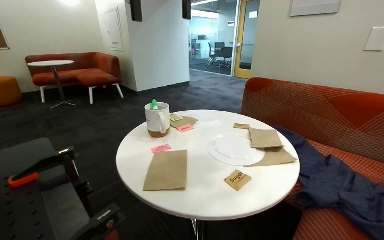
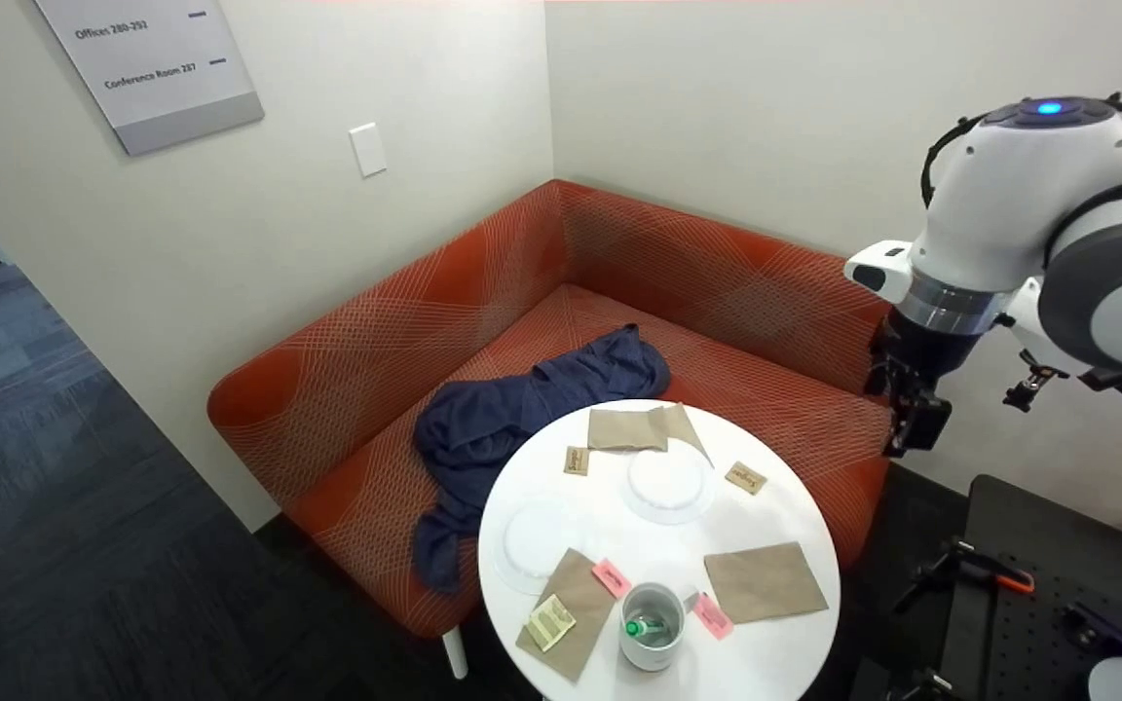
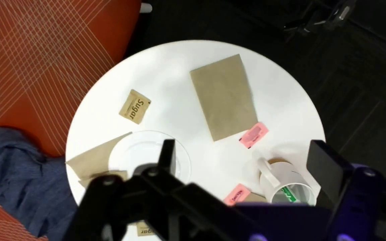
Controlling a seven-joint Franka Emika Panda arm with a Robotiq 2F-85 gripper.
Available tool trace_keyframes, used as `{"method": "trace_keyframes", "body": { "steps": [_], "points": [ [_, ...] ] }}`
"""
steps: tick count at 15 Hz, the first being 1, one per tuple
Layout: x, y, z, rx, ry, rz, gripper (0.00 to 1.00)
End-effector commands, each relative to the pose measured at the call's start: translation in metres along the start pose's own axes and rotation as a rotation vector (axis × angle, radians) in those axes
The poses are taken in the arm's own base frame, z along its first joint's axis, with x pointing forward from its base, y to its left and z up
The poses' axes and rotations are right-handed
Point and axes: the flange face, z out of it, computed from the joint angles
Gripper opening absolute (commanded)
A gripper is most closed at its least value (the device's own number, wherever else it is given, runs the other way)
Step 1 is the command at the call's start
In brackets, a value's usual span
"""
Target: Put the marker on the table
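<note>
one mug (image 2: 650,659) sits at six o'clock on the table (image 2: 777,506) in an exterior view, the marker (image 1: 154,103) tilted inside it, green end above the rim. two brown packets (image 1: 237,180) read "sugar"; the sign (image 2: 157,73) reads "offices 280-292" and "conference room". print on the pink packets (image 1: 161,148) is too small to read. the jaws stand wide apart, holding nothing; in the wrist view the marker shows at four o'clock from their midpoint, well below them.

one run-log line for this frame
gripper: open, empty | green marker: inside white mug, sticking above rim | mug: upright on round white table | placement: not done
</note>
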Motion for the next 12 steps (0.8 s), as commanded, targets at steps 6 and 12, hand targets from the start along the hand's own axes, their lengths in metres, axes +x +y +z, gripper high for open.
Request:
{"method": "trace_keyframes", "body": {
  "steps": [6, 12],
  "points": [
    [0.057, -0.069, 0.028, -0.008, 0.098, -0.126, 1.0],
    [0.097, -0.11, 0.047, -0.022, 0.207, -0.256, 1.0]
  ]
}}
